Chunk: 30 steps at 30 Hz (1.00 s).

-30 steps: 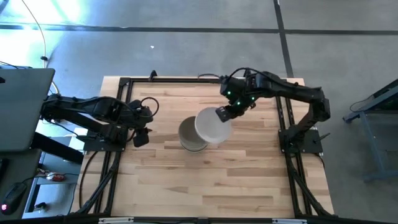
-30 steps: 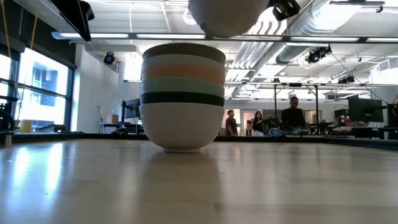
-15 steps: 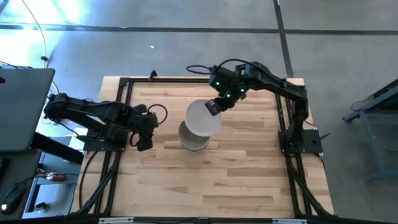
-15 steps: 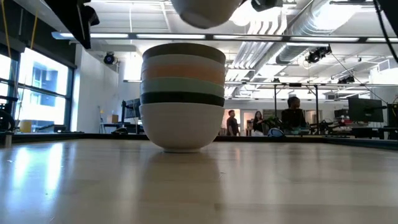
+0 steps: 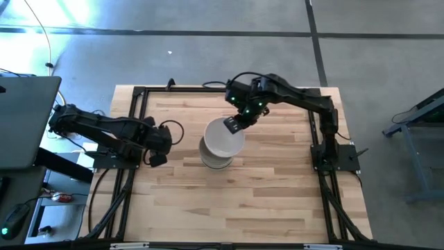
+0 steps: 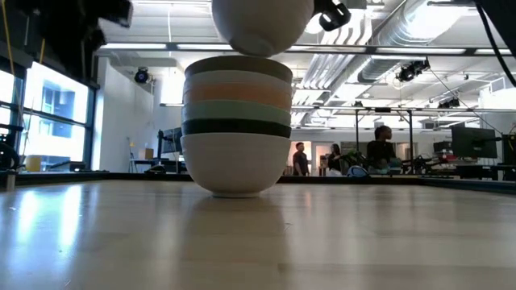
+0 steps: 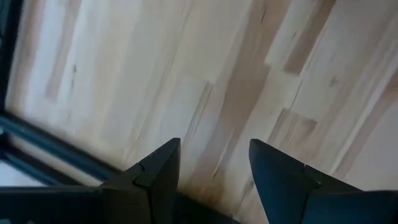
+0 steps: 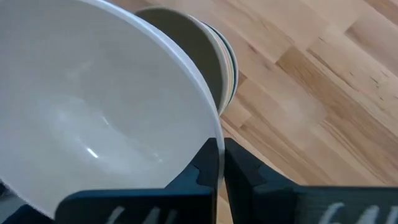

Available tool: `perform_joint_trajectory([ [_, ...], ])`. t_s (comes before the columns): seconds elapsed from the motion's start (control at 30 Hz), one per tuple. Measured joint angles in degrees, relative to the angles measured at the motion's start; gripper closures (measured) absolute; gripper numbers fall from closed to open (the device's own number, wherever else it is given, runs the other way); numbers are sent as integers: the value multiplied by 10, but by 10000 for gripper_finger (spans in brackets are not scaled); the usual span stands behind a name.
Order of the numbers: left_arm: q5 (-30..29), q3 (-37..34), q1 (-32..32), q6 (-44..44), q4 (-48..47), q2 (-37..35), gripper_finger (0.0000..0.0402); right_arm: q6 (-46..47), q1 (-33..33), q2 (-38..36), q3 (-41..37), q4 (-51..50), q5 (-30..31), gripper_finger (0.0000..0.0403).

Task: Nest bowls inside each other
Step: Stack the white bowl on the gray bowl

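A stack of nested bowls [image 6: 236, 121] rests on its white bottom bowl at the table's middle, with black, mint, peach and olive-grey bowls above it. In the high view only the stack's [image 5: 214, 160] near edge shows. A white bowl [image 6: 262, 24] hangs right over the stack, held by my right gripper [image 8: 221, 149], which is shut on its rim. My left gripper [image 7: 214, 152] stands open over bare wood near the table's left side [image 5: 155, 157], with nothing between its fingers. My right gripper pinches the white bowl's rim [image 8: 213, 127] on the bowl's far-right side, one finger inside the bowl and one outside. The fingers come from above, slanting down. The bowl is lifted clear with its open side up, its underside [image 6: 258, 50] close over the stack's olive-grey top bowl.
The wooden table [image 5: 243, 201] has bare boards all round the stack. A black frame rail [image 5: 135, 111] runs along the left side, and another along the right. People stand in the room far behind the table [image 6: 379, 149].
My right gripper has carried the white bowl toward the table's left, from beside the stack to right over it, still shut on the rim. My left gripper has sunk a little and tipped further down, staying open.
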Motion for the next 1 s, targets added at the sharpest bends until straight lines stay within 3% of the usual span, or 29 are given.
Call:
perform_joint_trajectory([
  [0.3, 27, -82, 0, -18, 64, -2, 220, 2, -3, 21, 0, 2, -12, 403],
  [1.0, 14, -85, 2, 4, 77, -2, 220, 1, -6, 40, 0, 33, -29, 403],
])
